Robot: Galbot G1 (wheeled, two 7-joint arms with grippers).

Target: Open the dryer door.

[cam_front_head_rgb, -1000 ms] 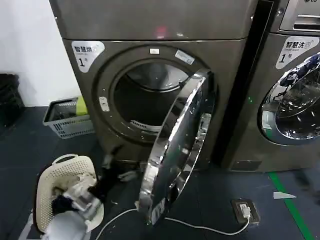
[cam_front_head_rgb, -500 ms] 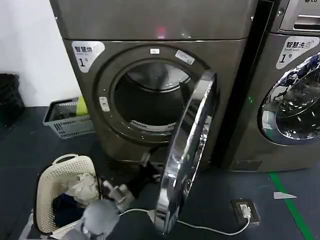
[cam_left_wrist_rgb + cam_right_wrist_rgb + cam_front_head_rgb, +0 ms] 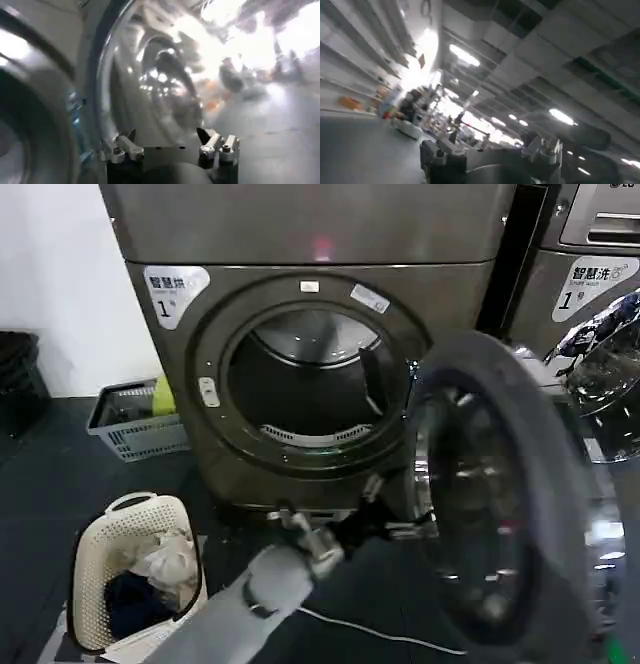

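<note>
Two fingers of our left gripper (image 3: 170,142) are standing apart in the left wrist view, released and clamping nothing, with the curved glass and chrome of the dryer door (image 3: 165,75) directly ahead of them. In the head view we are reaching this left gripper (image 3: 385,509) across the floor in front of the machine, its dark end lying at the lower inner edge of the dryer door (image 3: 500,504); whether it is touching the rim we cannot tell.

Our right gripper (image 3: 492,145) is pointing up at a ceiling (image 3: 530,55) of panels and strip lights, its fingers spread and empty.

Against the frame half a second ago, we are finding the door swung much wider: then it stood edge-on as a narrow chrome band, now it is showing its broad grey inner rim and dark glass, hanging open to the right of the drum opening (image 3: 310,379). Our left arm has also moved forward and to the right from beside the laundry basket (image 3: 125,569).

As to materials, the door is a large round porthole with a matte grey plastic rim around a shiny metal ring. The machine front is brushed grey-brown metal. The basket is cream perforated plastic, holding crumpled cloth.
</note>
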